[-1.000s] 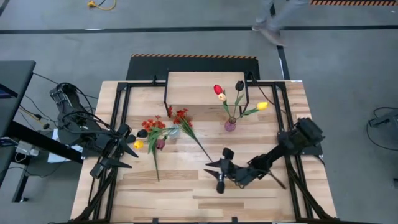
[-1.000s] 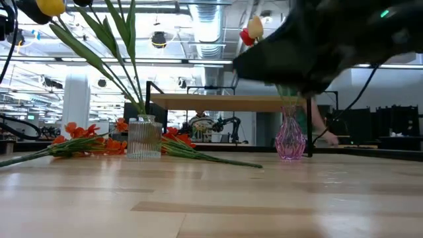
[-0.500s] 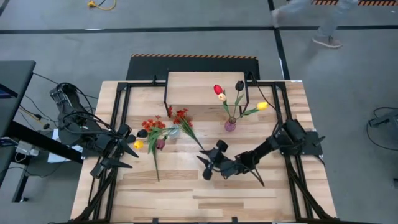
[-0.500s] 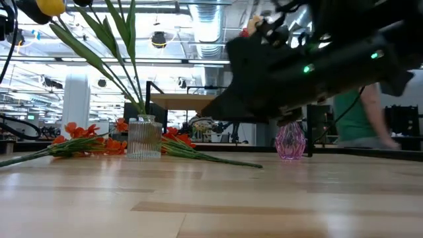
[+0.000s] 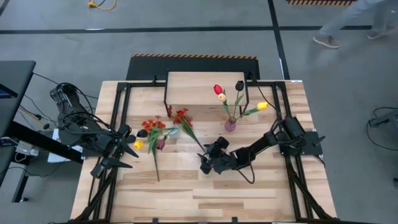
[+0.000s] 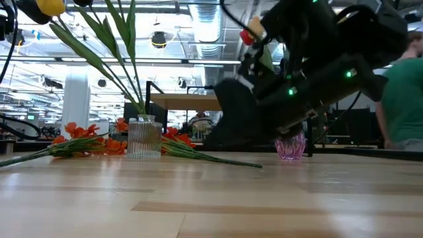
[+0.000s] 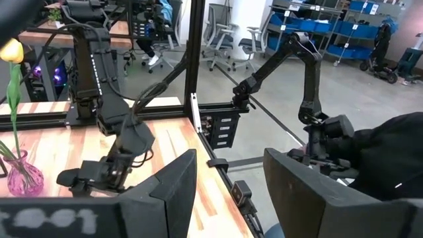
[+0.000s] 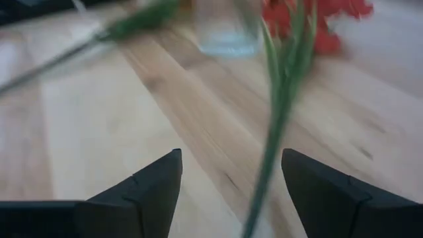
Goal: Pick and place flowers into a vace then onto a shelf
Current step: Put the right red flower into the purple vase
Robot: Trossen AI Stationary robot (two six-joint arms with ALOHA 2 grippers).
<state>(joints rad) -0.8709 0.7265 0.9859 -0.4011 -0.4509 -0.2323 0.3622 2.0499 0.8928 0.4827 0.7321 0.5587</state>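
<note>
Flowers' stem [image 8: 268, 165] lies between open right hand [image 8: 231, 182] fingers.

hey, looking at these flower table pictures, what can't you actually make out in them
- Right gripper, high view: the arm's own bulk hides whether its fingers touch the green stem.
- Pink vase, low view: its upper part is covered by the right arm.
- Shelf, low view: its right end is hidden behind that arm.
- Stem between the right fingers, right wrist view: motion-blurred; contact unclear.
- Clear glass vase, right wrist view: blurred, cut by the edge.
</note>
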